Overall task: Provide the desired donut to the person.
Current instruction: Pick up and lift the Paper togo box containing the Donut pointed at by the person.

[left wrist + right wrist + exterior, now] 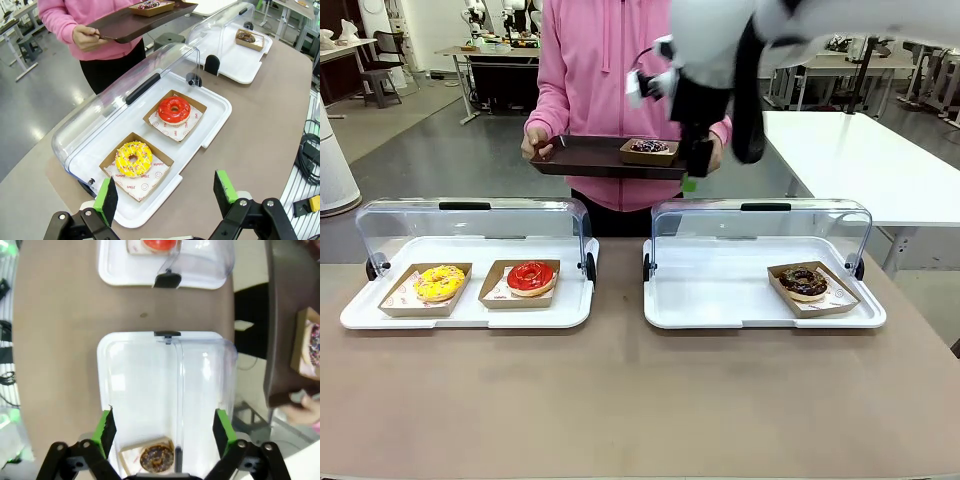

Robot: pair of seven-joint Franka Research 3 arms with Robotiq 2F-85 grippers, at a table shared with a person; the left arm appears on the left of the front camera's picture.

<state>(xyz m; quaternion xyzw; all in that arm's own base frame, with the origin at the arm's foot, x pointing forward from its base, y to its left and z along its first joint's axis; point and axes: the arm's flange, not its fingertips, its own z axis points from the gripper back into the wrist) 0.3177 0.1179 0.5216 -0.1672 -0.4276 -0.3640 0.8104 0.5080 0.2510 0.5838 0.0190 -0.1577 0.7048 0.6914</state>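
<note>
Donut (649, 147) lying ungripped, apart from both claws. Spreading wide and clasping nothing at the right gripper (165, 432), hanging high over the open right case (130, 390) and its chocolate ring (156, 458). Gaping empty at the left gripper (165, 197), well away from the yellow ring (133, 159) and red ring (174, 110) in the left case (216, 106). Overlapping claw and dark tray (580, 157) in the front view; separating them in the right wrist view, tray off to one side. Resting in a paper boat on the dark tray, held by the person (595, 60); wearing dark icing with pale sprinkles.
</note>
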